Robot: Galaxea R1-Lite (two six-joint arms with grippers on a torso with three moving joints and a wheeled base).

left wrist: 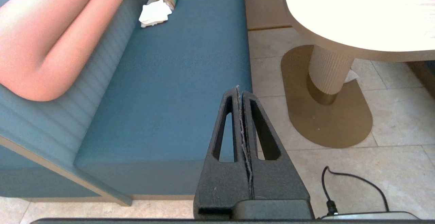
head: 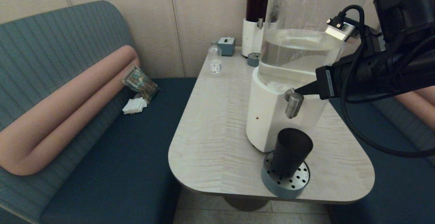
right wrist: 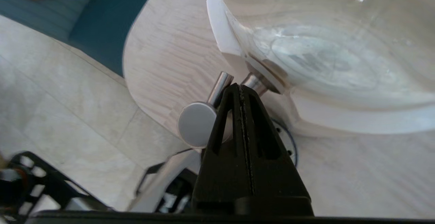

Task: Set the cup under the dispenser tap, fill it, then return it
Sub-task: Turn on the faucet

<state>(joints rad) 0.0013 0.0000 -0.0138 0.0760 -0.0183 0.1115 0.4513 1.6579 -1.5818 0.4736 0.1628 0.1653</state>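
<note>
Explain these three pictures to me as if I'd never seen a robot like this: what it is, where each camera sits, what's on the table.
It is a two-armed robot. The wide picture comes from its head; the other two from cameras on its wrists. On the table stand a large dispenser of pale liquid, a dark-liquid dispenser behind it and a small bottle. The dark cup sits on a drip tray under the tap. The right gripper, shut and holding nothing, is at the tap. The left gripper, shut, hangs beside a bench.

Blk arm (head: 380, 71), blk cable, triangular slotted fingers (right wrist: 234, 122).
</note>
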